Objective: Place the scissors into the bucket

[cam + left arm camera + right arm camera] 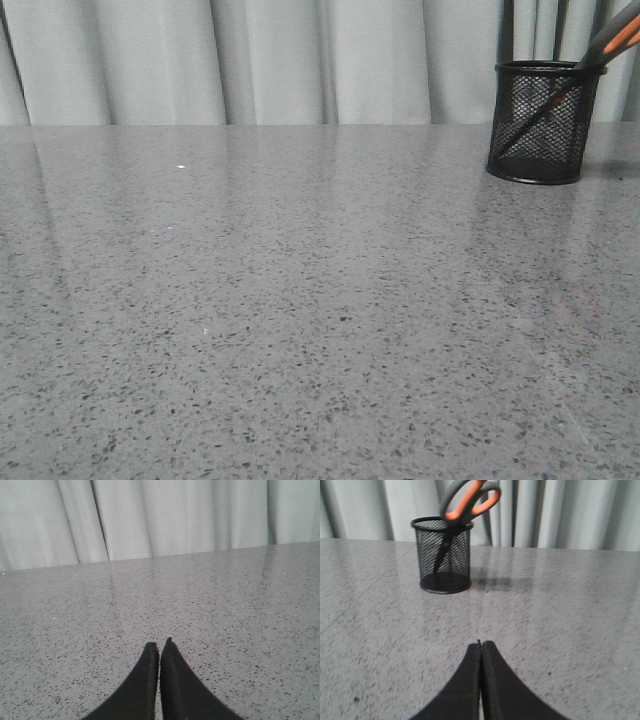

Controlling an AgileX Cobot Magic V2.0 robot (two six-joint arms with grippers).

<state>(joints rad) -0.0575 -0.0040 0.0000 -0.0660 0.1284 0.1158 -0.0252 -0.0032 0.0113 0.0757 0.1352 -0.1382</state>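
Right wrist view shows you the scissors (467,502) standing blades-down inside the bucket (442,555), handles projecting above the rim and leaning toward one side. Treat the long axis as steeply tilted: tips rest near the base on one side, loops overhang the opposite rim. The bucket sits upright on the speckled table (300,300), at the far right in the front view. Note that the right gripper (480,645) faces the bucket from well apart, fingers pressed together and holding nothing. The left gripper (159,645) is likewise closed and empty, and farther off. Judge the task complete; no approach appears necessary.
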